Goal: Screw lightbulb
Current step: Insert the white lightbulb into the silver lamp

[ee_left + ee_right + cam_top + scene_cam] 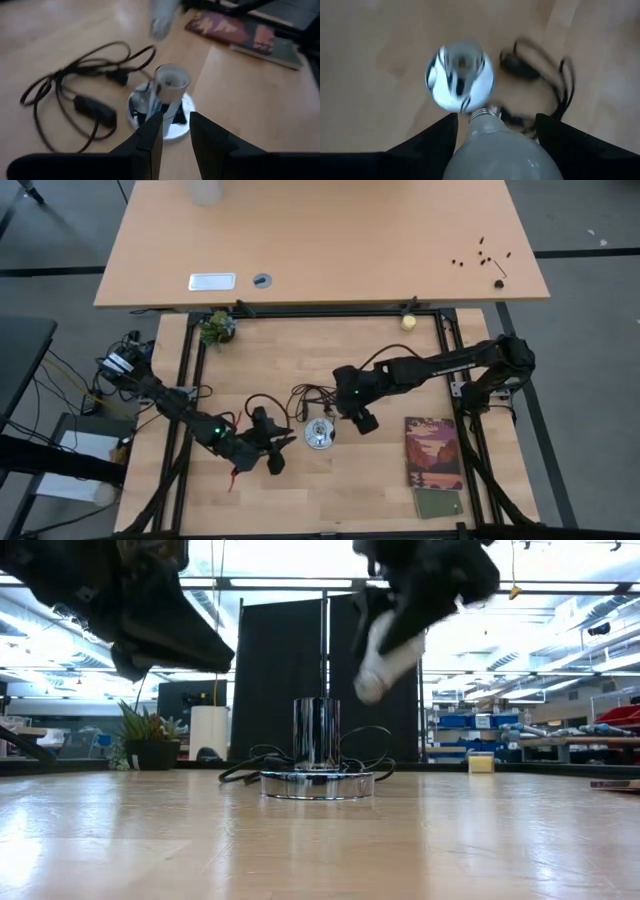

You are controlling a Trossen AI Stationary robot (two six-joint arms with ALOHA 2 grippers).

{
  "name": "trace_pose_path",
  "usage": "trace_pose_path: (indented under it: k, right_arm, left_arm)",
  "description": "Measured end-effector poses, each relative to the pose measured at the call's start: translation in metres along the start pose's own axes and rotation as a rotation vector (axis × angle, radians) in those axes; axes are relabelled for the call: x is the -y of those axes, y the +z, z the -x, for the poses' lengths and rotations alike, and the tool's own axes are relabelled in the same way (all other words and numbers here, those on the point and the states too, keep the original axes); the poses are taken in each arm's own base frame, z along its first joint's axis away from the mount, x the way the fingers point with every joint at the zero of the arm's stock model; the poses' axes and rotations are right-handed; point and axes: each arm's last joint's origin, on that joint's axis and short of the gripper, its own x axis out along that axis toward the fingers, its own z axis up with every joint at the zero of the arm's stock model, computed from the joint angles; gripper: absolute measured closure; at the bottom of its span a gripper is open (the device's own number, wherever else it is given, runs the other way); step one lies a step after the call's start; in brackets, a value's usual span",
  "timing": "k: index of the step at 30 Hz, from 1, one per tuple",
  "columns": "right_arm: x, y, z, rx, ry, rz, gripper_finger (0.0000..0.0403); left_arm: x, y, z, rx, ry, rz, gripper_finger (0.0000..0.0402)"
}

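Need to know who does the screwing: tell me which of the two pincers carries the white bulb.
The right pincer: the white pear-shaped lightbulb sits between its fingers above the silver socket base. The left pincer is partly open and empty.

Pale matt wooden table [330, 490], mirror-bright chrome metal socket [317, 755], smooth frosted white lightbulb [495, 150].

The lightbulb [495, 145] sits between my right gripper [495, 135] fingers, white and pear-shaped, its pale screw base pointing away from my wrist, tilted downward in the air, off the table.
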Motion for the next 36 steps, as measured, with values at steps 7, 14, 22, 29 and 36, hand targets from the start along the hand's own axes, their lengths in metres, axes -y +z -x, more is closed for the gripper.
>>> trace_pose_path:
  k: [7, 14, 22, 29, 36]
  right_arm:
    - [-0.005, 0.029, 0.007, 0.07, 0.012, -0.051, 0.0135]
    - [-0.008, 0.056, -0.017, -0.005, 0.076, -0.109, 0.0133]
    - [-0.002, 0.075, -0.039, -0.09, 0.104, -0.108, 0.0132]
    - [0.002, 0.071, -0.046, -0.126, 0.128, -0.145, 0.0132]
    - [0.004, 0.069, -0.047, -0.144, 0.108, -0.175, 0.0131]
  left_arm:
    - [0.005, -0.025, -0.022, 0.018, 0.029, -0.043, 0.0288]
    - [0.014, -0.047, -0.047, 0.097, 0.099, -0.128, 0.0247]
    - [0.026, -0.048, -0.063, 0.138, 0.178, -0.265, 0.0195]
    - [0.016, -0.041, -0.076, 0.148, 0.223, -0.247, 0.0188]
    - [0.01, -0.035, -0.099, 0.116, 0.071, -0.252, 0.0188]
